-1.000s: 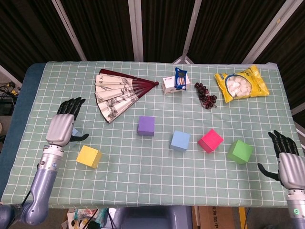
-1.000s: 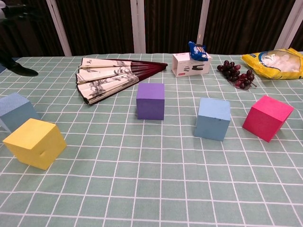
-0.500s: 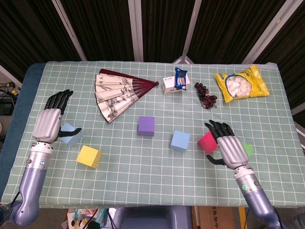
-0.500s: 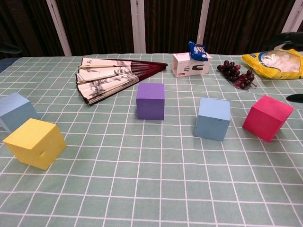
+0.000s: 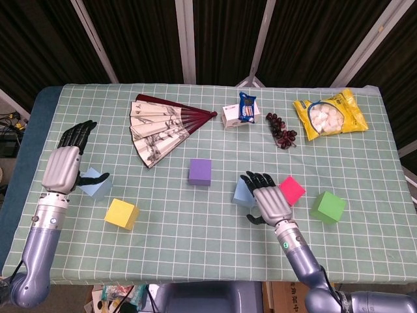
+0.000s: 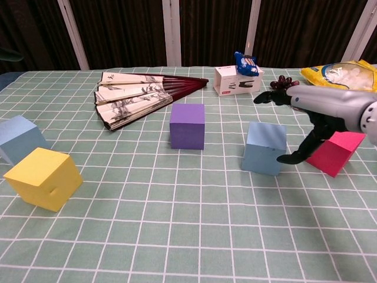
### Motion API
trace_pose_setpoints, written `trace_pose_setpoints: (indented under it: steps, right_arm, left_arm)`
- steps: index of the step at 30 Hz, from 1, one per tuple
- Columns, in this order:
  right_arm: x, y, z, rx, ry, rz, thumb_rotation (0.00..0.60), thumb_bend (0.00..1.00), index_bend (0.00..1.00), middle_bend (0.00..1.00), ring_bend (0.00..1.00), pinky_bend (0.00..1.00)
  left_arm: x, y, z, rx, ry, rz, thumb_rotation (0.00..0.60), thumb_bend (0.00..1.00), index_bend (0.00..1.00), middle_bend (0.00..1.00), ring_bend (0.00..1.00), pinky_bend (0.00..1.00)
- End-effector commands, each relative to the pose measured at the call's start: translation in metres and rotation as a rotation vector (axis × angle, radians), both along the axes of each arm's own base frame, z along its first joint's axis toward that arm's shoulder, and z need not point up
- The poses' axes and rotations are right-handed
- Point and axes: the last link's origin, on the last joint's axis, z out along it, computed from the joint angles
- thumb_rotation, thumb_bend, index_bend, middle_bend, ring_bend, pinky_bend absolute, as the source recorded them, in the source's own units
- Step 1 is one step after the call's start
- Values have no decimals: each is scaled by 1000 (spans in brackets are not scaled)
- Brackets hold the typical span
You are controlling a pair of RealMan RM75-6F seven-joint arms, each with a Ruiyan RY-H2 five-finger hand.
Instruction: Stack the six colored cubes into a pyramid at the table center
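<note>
right hand [image 5: 269,199] now over blue cube [image 6: 264,147], hiding it partly

Left robot hand [image 5: 62,168] and right robot hand [image 5: 270,203] hover, fingers spread.

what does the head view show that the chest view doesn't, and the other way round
Only the head view shows the left hand, open beside a light blue cube, and the green cube. The chest view adds no objects, only a low side look at the right hand, open over the gap between the blue cube and the pink cube. Both show the yellow cube, purple cube, fan, grapes and snack bag.
</note>
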Motion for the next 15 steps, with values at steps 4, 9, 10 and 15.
trace_pose_setpoints:
  steps: [4,9,10,15]
  right_arm:
    - [-3,-14,-13,-26,29,-29,600,266,0,0,0,36]
    - [-7,-22,-17,-47,45,-39,600,266,0,116,7,36]
    - [-7,-22,-18,-50,45,-40,600,266,0,164,18,36]
    - [-9,-25,-21,-53,43,-55,600,267,0,245,66,36]
  left_arm:
    - [-1,0,0,-5,-6,5,600,122,0,28,31,0]
    - [0,0,0,-2,-11,5,600,122,0,29,31,0]
    - [0,1,0,-2,-12,6,600,122,0,29,31,0]
    - [0,1,-1,-5,-13,6,600,122,0,29,31,0]
